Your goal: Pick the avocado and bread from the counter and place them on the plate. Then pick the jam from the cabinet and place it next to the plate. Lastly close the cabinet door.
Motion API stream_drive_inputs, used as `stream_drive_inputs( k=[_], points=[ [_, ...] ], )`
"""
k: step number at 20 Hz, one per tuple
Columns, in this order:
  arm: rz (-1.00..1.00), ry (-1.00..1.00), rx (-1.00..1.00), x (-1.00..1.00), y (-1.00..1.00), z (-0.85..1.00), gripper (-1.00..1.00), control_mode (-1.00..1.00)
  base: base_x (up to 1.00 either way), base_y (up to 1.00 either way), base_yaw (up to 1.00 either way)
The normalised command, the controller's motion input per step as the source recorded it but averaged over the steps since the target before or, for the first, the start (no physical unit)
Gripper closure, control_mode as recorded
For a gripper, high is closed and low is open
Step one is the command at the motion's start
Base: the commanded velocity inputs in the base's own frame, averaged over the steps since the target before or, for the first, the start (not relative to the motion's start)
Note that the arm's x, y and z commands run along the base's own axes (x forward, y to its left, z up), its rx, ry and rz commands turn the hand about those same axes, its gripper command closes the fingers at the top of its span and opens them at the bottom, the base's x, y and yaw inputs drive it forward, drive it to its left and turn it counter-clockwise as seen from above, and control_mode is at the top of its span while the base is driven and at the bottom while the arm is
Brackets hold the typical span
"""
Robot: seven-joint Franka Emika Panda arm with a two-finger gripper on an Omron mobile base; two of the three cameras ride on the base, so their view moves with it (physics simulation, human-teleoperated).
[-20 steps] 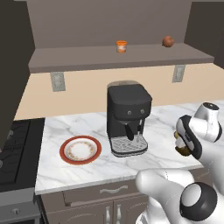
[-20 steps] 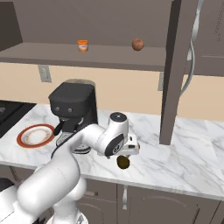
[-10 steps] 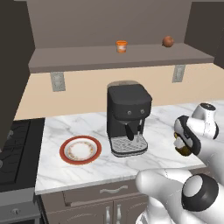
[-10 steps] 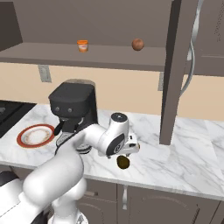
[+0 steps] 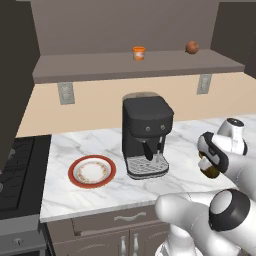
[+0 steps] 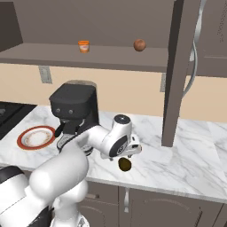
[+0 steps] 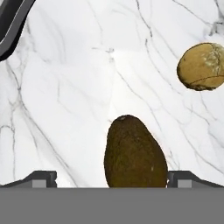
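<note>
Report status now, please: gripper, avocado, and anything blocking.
Gripper open, fingertips still above avocado on counter, not closed on it. Bread lies apart, beyond it. Plate past coffee machine; nothing between jaws and avocado.

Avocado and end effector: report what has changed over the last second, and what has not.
The end effector has sunk slightly toward the avocado, open, its fingertips still above it, nothing gripped. The avocado and bread lie unmoved on the counter; plate and jam unchanged.
</note>
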Motion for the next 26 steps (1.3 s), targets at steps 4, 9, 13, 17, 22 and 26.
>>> stream_drive_inputs(
  k=[4,9,13,17,22,26],
  points=[
    [0.05,0.0,0.0,0.06,-0.08,-0.1,-1.0,-1.0,0.0,0.0,0.0],
    [0.04,0.02,0.0,0.07,-0.06,-0.13,-1.0,-1.0,0.0,0.0,0.0],
    [0.03,0.02,0.0,0.03,-0.06,-0.14,-1.0,-1.0,0.0,0.0,0.0],
    [0.02,0.01,0.0,0.03,-0.04,-0.12,-1.0,-1.0,0.0,0.0,0.0],
    [0.02,0.02,0.0,0.02,-0.02,-0.1,-1.0,-1.0,0.0,0.0,0.0],
    [0.02,0.04,-0.01,0.05,0.0,-0.14,-1.0,-1.0,0.0,0.0,0.0]
  ],
)
